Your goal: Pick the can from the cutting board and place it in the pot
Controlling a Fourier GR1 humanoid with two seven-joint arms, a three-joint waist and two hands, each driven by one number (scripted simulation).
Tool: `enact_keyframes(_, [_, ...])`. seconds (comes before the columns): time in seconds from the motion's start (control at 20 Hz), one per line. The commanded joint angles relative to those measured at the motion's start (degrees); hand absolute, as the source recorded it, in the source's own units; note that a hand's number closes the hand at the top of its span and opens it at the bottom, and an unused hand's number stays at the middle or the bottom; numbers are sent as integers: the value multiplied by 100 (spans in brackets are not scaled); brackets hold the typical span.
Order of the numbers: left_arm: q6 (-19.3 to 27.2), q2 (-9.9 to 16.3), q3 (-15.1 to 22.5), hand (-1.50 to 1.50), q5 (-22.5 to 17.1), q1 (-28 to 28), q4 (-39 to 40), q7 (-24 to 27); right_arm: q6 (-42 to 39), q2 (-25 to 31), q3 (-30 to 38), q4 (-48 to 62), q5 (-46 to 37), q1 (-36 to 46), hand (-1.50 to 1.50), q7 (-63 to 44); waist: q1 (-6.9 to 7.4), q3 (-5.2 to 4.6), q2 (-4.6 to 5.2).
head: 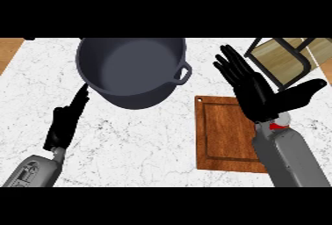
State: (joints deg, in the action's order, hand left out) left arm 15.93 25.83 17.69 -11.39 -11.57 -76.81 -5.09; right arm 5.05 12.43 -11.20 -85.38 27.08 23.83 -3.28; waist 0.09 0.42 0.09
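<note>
Red-and-white can point(280, 123) peeks out just under the wide-open right hand point(259, 94), over the board's point(224, 136) right edge; axis hidden; left hand point(65, 123) well off

No writing, label, brand or number can be read anywhere here. The pot point(133, 70), the cutting board point(225, 136) and the marbled counter point(142, 140) all show plain surfaces (the small red patch at the right wrist is part of the can, with no letters to make out).
</note>
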Motion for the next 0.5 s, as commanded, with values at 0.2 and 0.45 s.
enact_keyframes(0.2, [-564,-234,158,0,-334,246,-184,-89,-303,1564,-314,-27,-993,-750,150,-991,-170,-59,-31])
enact_keyframes(0.45, [-763,-350,273,0,-572,642,-257,-88,1880,2060,286,-79,-3078,-802,-150,291,-347,-54,-94])
